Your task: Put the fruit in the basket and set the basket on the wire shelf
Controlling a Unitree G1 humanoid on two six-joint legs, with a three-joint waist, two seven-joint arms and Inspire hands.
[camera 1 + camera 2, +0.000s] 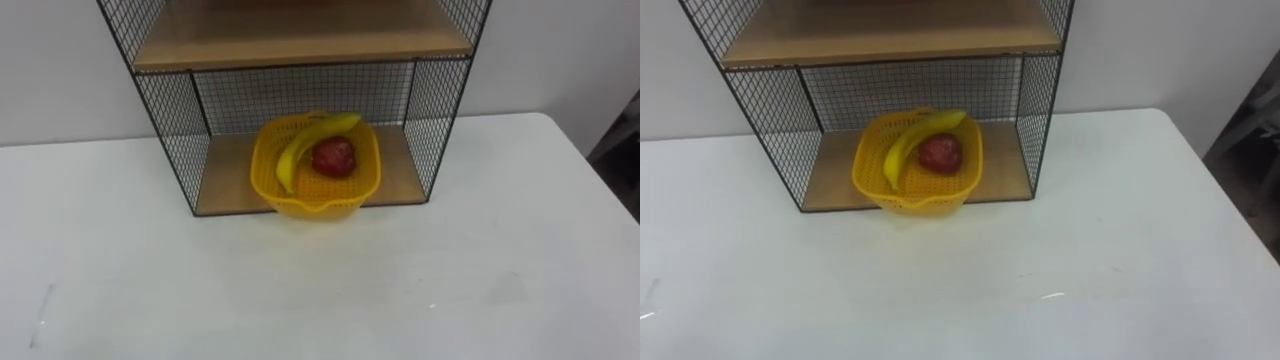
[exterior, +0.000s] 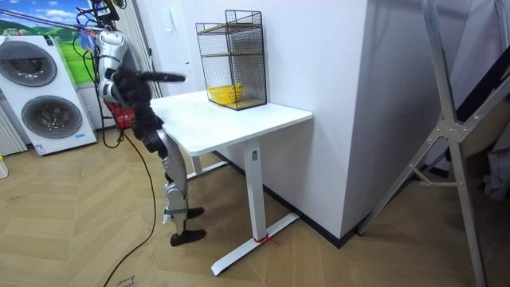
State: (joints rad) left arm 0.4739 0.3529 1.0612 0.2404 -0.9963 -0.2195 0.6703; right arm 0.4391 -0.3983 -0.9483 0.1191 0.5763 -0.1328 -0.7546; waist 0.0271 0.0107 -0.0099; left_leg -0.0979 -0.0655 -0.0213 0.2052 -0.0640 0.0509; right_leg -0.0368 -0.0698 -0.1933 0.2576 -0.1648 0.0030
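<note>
A yellow basket (image 1: 317,166) stands on the bottom wooden board of the black wire shelf (image 1: 170,120), its front rim jutting slightly past the board's edge. In it lie a banana (image 1: 308,143) and a red apple (image 1: 334,156). In the room view the basket (image 2: 225,94) shows in the shelf's (image 2: 233,57) lower compartment. The robot stands at the end of the white table (image 2: 231,123) on the room view's left, facing the shelf. A dark hand (image 2: 171,77) is held out level over the table's near end; which hand it is cannot be read.
The shelf stands at the table's back against the white wall, with a second wooden board (image 1: 300,40) above the basket. Bare white tabletop (image 1: 320,290) lies in front of it. Washing machines (image 2: 36,88) stand behind the robot.
</note>
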